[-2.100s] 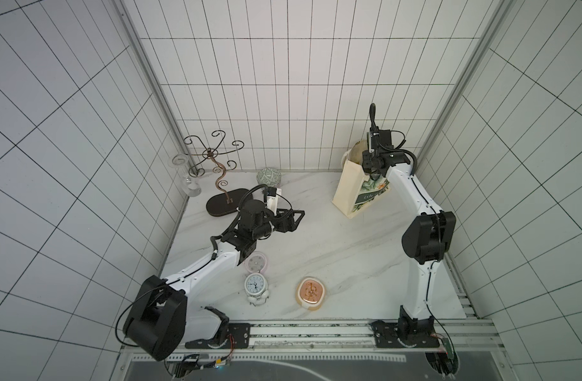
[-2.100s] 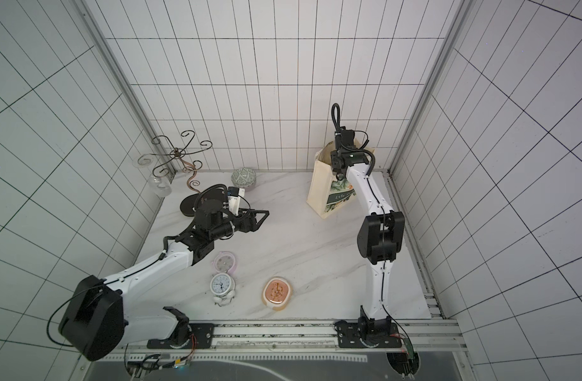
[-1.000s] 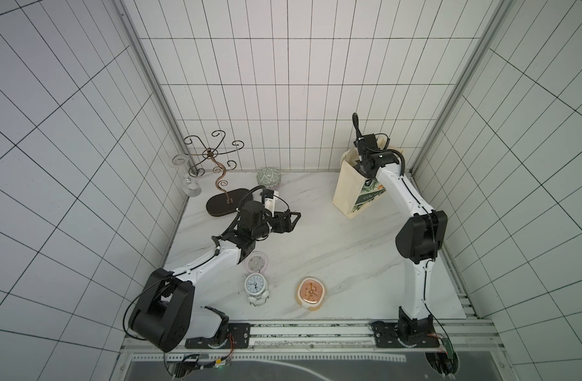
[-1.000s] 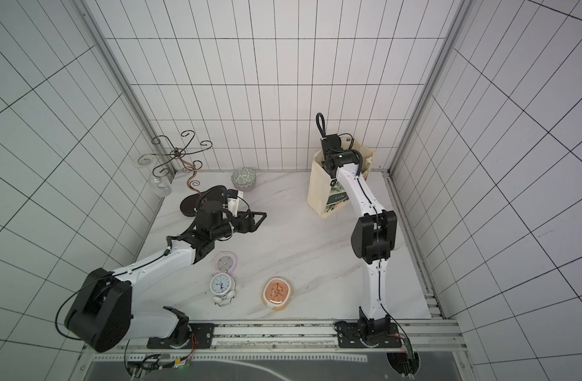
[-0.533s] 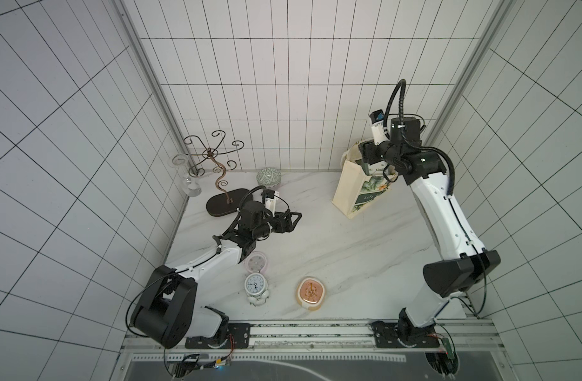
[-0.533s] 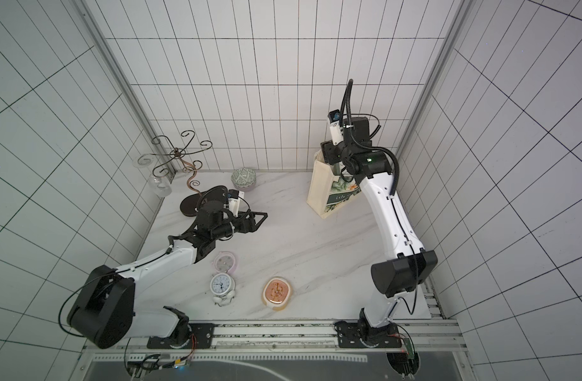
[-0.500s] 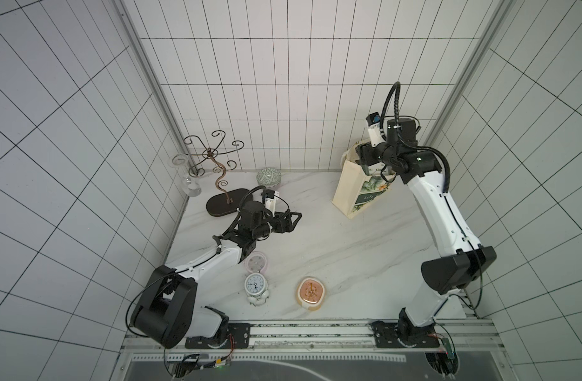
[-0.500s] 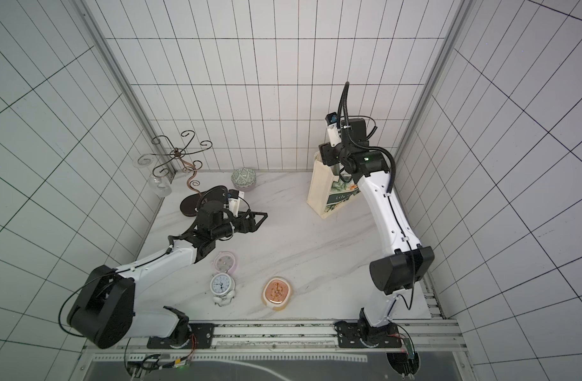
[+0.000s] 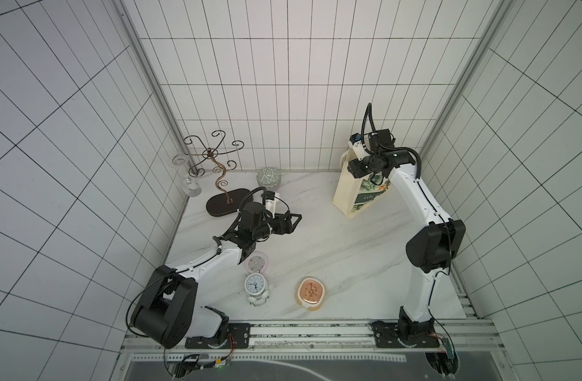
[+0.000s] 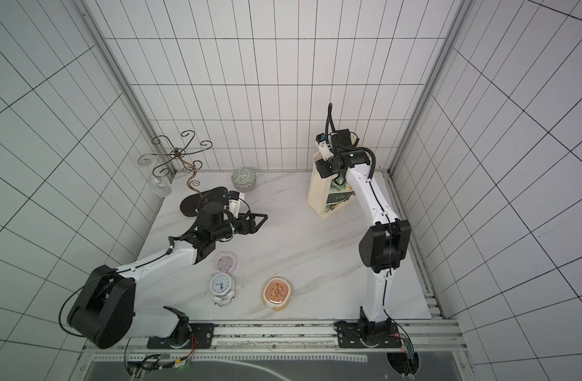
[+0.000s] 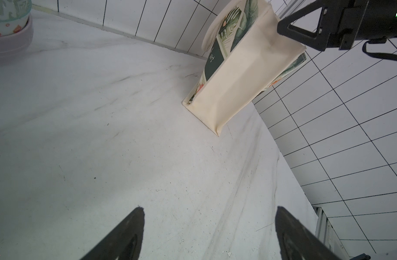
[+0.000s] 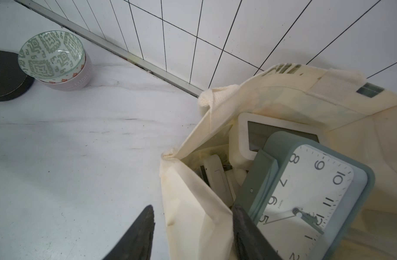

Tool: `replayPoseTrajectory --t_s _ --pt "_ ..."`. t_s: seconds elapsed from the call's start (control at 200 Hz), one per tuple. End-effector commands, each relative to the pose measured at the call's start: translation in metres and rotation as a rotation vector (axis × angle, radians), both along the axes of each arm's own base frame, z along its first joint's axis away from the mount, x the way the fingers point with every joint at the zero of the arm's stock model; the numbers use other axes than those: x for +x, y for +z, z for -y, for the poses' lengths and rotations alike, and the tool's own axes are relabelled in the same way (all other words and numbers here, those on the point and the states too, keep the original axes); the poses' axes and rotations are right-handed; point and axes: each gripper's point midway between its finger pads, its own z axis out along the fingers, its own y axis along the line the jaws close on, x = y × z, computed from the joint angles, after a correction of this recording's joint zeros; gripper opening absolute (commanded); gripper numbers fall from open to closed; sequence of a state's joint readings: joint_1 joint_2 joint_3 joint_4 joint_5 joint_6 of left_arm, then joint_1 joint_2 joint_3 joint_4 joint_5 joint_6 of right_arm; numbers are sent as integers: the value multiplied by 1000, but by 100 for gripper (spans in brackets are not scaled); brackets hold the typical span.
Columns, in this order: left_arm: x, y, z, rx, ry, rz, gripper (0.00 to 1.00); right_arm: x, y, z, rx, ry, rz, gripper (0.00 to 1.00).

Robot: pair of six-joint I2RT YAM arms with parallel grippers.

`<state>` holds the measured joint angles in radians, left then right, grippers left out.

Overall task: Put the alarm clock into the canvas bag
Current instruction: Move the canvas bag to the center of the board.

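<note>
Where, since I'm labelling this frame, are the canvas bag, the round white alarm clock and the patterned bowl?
canvas bag (image 9: 347, 189): a top view, plain cream side.
round white alarm clock (image 9: 256, 284): a top view, dial.
patterned bowl (image 12: 51, 56): right wrist view, inner wall.

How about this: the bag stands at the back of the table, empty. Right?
Not empty. The bag stands at the back of the table, but the right wrist view shows a grey-green clock and a white one inside it.
</note>
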<state>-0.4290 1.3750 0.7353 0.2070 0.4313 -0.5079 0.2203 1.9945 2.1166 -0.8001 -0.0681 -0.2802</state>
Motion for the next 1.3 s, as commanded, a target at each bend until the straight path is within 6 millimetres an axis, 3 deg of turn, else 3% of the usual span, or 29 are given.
replayPoseTrajectory --t_s 0.0,0.105,0.195,0.25,0.5,0.575,0.78,0.9,1.04,1.08,1.189,1.219,1.254,1.294 --pt "0 4 -1 -11 -2 19 90 -3 -11 1 -28 46 -64 53" --pt "0 3 -1 -11 -5 16 90 -9 -17 -9 -5 106 -91 41" --pt "0 4 -1 -14 -5 16 89 -10 -15 -9 -34 97 -75 49" --pt "-1 4 -1 -14 -5 18 89 -12 -8 -10 -29 105 -58 48" --pt "-2 8 0 -29 -7 19 88 -31 20 -37 59 212 -9 0" --pt "-2 14 -3 -38 6 26 88 -40 24 -56 59 259 -4 0" --pt "-1 33 -25 -65 98 12 88 -98 31 -142 9 488 17 0" --pt "-5 32 -44 -52 155 -25 88 -119 21 -164 -9 536 -4 0" --pt "-10 25 -59 -43 192 -58 88 -128 2 -173 -18 537 -39 0" --pt "-12 24 -62 -44 199 -65 88 -131 0 -176 -12 538 -45 11" --pt "-16 28 -68 -46 216 -64 89 -138 7 -182 18 527 -27 52" --pt "-18 30 -69 -47 217 -60 89 -140 13 -182 28 516 -14 67" --pt "-20 33 -70 -47 220 -58 90 -143 22 -179 40 498 5 96" --pt "-22 37 -71 -45 220 -55 92 -148 33 -175 63 477 27 100"
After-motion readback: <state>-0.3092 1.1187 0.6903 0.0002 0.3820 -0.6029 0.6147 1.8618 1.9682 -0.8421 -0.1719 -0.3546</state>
